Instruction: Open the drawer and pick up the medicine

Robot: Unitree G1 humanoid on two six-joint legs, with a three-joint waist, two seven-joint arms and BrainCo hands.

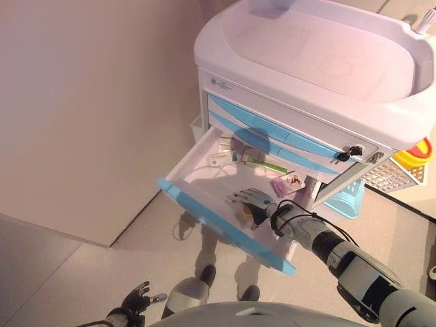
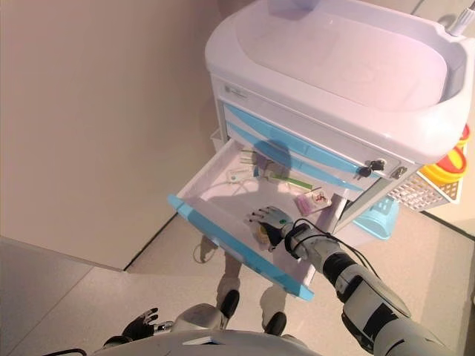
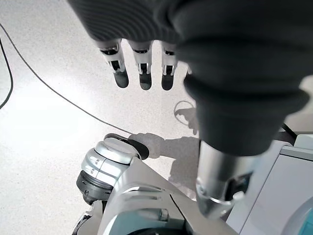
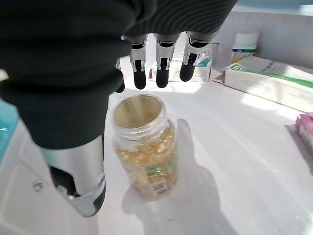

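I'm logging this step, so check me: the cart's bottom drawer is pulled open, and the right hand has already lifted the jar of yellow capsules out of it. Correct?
Not quite. The drawer is open, but the jar of yellow capsules is not lifted: it sits on the drawer floor, with the right hand open around it, fingers uncurled. The right wrist view shows this.

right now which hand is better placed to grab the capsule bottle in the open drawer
The right hand. It hangs open inside the open drawer, directly over the capsule bottle. The left hand is at my side, away from the cart.
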